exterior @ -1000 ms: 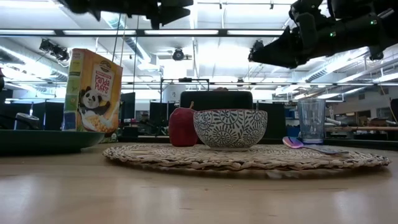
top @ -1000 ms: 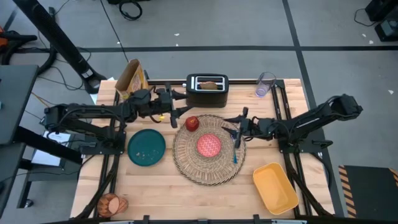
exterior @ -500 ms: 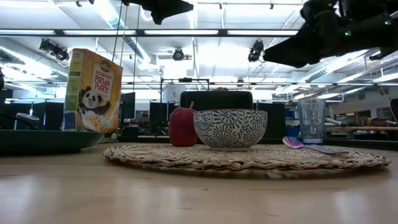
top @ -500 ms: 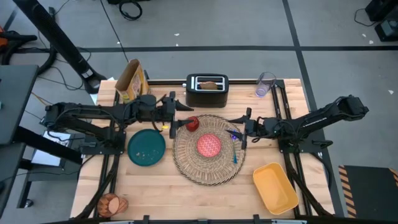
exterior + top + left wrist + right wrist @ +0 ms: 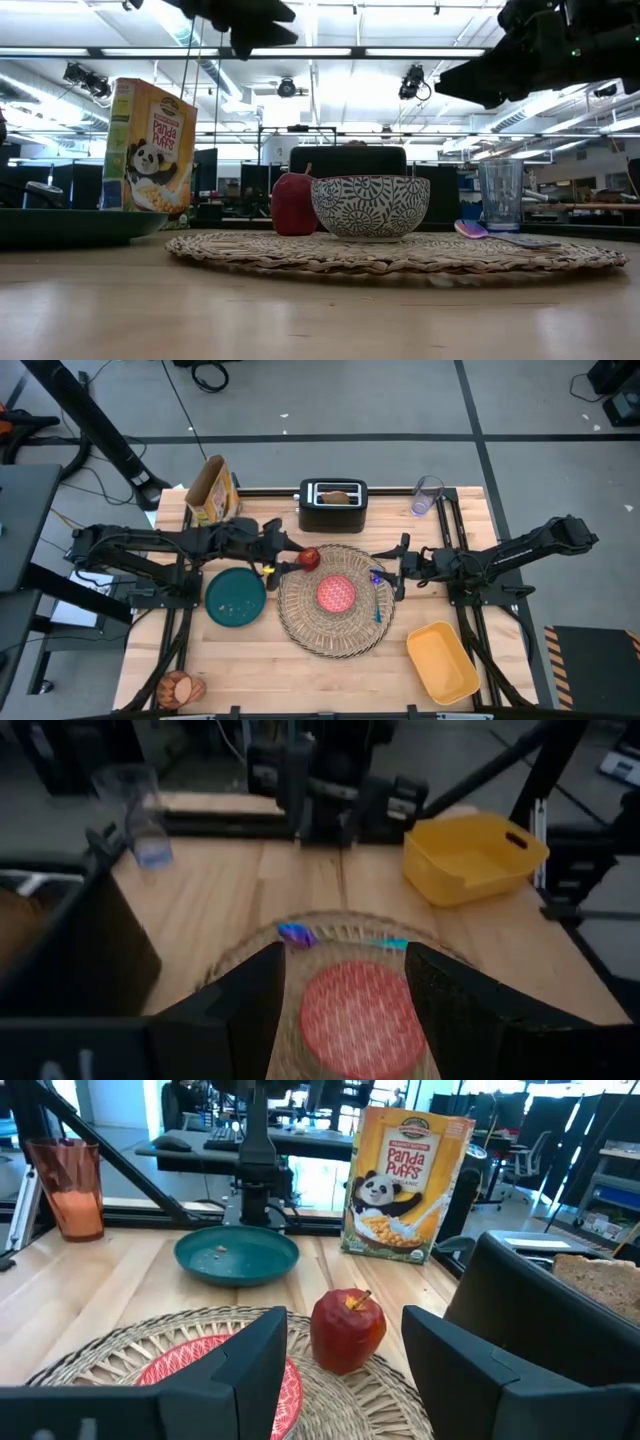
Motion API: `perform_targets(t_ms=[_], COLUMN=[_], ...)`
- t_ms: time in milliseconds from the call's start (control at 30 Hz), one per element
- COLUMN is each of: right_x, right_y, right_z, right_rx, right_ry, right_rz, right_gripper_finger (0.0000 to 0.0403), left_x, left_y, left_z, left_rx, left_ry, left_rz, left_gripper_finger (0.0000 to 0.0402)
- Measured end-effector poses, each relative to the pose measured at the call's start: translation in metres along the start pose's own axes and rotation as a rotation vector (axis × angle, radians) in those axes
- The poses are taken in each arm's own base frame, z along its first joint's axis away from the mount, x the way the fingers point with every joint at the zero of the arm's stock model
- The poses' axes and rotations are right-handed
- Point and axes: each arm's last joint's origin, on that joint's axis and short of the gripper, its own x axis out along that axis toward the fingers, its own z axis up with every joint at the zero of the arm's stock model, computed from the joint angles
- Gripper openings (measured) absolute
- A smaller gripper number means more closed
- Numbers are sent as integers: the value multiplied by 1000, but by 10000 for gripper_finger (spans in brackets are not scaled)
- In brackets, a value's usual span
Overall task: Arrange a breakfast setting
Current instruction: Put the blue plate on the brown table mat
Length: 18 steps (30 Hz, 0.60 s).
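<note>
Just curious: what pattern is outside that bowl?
Dark blue and white swirls on the bowl, clearest in the low view.

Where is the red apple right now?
In the high view the red apple sits on the far edge of the woven placemat, just behind the red bowl and in front of the toaster.

Red apple (image 5: pixel 348 1329) on woven placemat (image 5: pixel 120 1350)

placemat (image 5: pixel 332 600): woven straw | bowl (image 5: pixel 336 594): red inside, blue-white patterned outside | plate (image 5: pixel 236 596): teal | apple (image 5: pixel 309 558): red
</note>
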Motion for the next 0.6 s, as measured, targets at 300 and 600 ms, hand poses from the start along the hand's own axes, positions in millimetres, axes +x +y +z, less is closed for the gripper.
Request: perform_targets(t_ms=[300,600], right_x=[0,0], right_y=[-1,-3], right_z=[0,1], right_rx=[-1,-6], right_ry=[5,-2], right_rz=[-43,-86], right_gripper_finger=[208,208], left_x=[-12,-41], left_y=[-23,-44], left_z=[-10,-19], left_rx=[-77,-227], left_ry=[131,283], left_rz=[-74,-96], left_gripper_finger=[205,199])
